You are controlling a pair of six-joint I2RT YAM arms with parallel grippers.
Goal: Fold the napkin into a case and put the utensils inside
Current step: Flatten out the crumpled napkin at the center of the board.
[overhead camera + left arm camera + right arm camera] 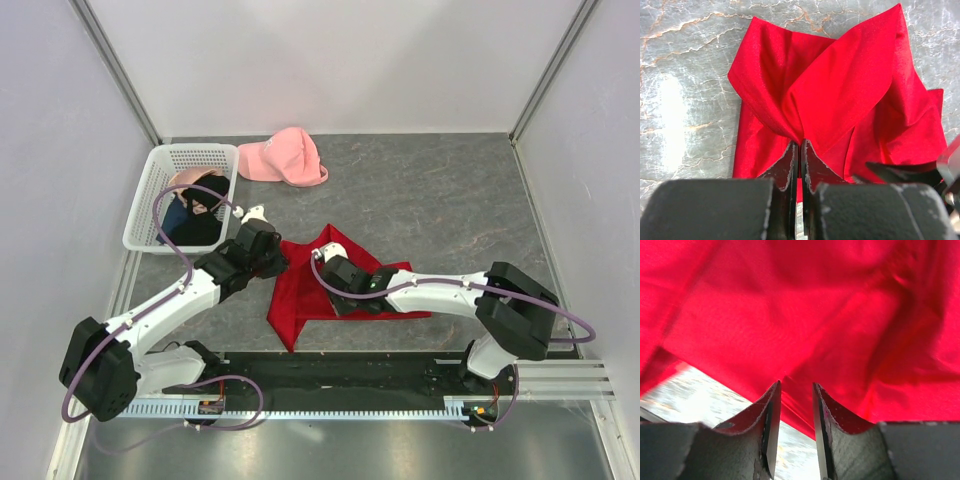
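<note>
The red napkin (pixel 300 292) lies rumpled on the grey table between my two arms, its corners folded up toward the middle. My left gripper (pixel 278 262) is at its left side. In the left wrist view that gripper (pixel 800 145) is shut on a gathered fold of the napkin (pixel 840 90). My right gripper (pixel 332 268) sits over the napkin's lower middle. In the right wrist view its jaws (pixel 796 386) stand apart, with the napkin (pixel 815 305) edge just at the tips and not pinched. No case shape shows, and the utensils are out of view.
A white basket (pixel 146 205) holding dark garments (pixel 195 218) stands at the back left, close behind my left arm. A pink cap (pixel 290 158) lies at the back centre. Pale walls close the table on three sides.
</note>
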